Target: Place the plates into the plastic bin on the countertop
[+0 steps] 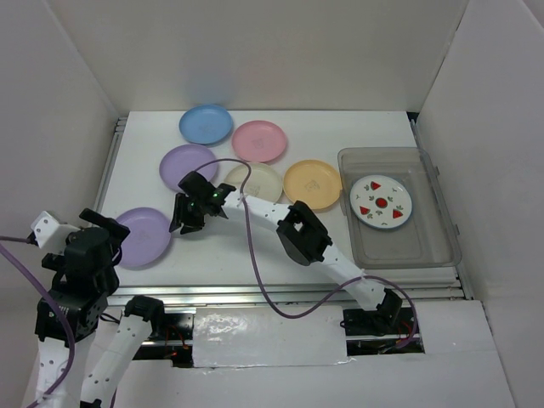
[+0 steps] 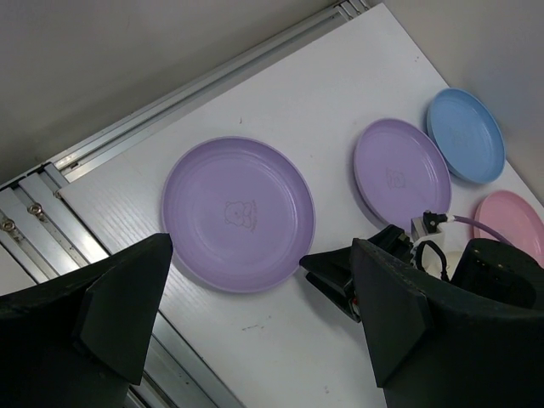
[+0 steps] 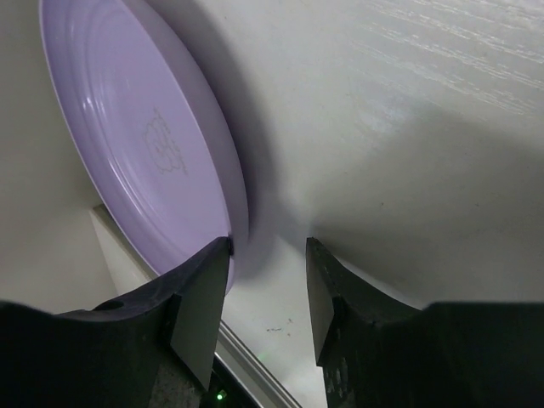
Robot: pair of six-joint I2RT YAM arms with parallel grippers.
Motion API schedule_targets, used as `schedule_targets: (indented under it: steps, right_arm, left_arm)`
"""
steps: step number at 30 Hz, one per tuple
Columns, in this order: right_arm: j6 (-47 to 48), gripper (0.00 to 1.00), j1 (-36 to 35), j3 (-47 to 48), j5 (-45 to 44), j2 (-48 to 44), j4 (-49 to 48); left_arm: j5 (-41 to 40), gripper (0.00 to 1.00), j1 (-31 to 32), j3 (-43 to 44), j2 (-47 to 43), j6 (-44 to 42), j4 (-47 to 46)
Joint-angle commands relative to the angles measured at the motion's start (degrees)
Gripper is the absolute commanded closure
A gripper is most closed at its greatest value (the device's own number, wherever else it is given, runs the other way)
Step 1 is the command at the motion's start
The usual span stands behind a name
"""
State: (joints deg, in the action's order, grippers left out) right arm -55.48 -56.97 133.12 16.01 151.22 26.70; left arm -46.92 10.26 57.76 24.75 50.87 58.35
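Observation:
Six plates lie on the white countertop point(image 1: 255, 251): blue point(image 1: 206, 124), pink point(image 1: 259, 141), purple point(image 1: 189, 166), cream point(image 1: 260, 182), orange point(image 1: 312, 184), and a second purple one point(image 1: 143, 237) at the near left. The white plate with red fruit prints point(image 1: 380, 201) lies in the clear plastic bin point(image 1: 393, 255) at the right. My right gripper point(image 1: 182, 224) is open, low on the table at the near purple plate's right edge; in the right wrist view point(image 3: 265, 289) one finger point(image 3: 202, 297) touches that plate's rim point(image 3: 144, 144). My left gripper point(image 1: 107, 228) is open and empty above that plate's left side point(image 2: 238, 212).
White walls enclose the table on three sides. A metal rail point(image 1: 280, 293) runs along the near edge, another along the left edge point(image 2: 51, 221). A purple cable point(image 1: 255, 255) loops over the right arm. The left wrist view also shows the right gripper point(image 2: 340, 276).

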Motion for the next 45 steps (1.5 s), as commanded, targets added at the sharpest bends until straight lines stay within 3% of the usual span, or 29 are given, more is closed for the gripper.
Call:
schedule_targets:
  steps: [1,10,17,22,27,32,35,38,39,41,45]
  right_arm:
    - [1.17,0.51,-0.16,2.23,1.92,0.83,2.04]
    - [1.61,0.56,-0.42,6.27,2.71,2.76,4.67]
    - [1.43,0.61,-0.42,3.37,0.69,1.8,4.76]
    - [1.34,0.77,-0.51,4.08,1.13,3.12,5.03]
    - [-1.11,0.69,-0.51,-5.57,1.39,-0.21,-2.85]
    - [-2.08,0.68,0.02,-6.56,1.13,-0.4,-3.23]
    - [-2.0,0.74,-0.07,-6.21,0.78,-0.4,-2.97]
    - [-2.26,0.93,-0.25,-7.78,0.69,-1.1,-3.84]
    - [-2.52,1.0,0.01,-9.09,0.69,-1.71,-5.59]
    - [-3.66,1.0,0.1,-15.93,0.78,-5.65,-9.19]
    - [-3.41,1.0,1.24,-30.17,-0.09,-22.57,-20.08]
  left_arm:
    - [0.07,0.01,-0.33,-0.01,-0.84,-1.83,-2.53]
    - [1.47,0.01,-0.33,-0.36,-1.64,-3.14,-3.59]
    - [2.0,0.01,-0.33,-0.54,-2.43,-3.67,-4.12]
    - [2.09,0.01,-0.24,-0.54,-2.6,-3.76,-4.12]
    - [2.35,0.01,-0.33,-0.63,-2.87,-4.2,-4.47]
    - [2.71,0.01,-0.33,-0.72,-2.52,-4.55,-4.73]
    - [2.88,0.01,-0.24,-0.72,-2.69,-4.73,-4.91]
    - [3.06,0.01,-0.33,-0.89,-2.69,-4.9,-5.08]
    - [3.15,0.01,-0.33,-0.89,-2.69,-4.99,-5.09]
    - [3.15,0.01,-0.33,-0.89,-2.61,-5.17,-5.17]
    - [3.23,0.01,-0.33,-0.89,-2.43,-5.34,-5.35]
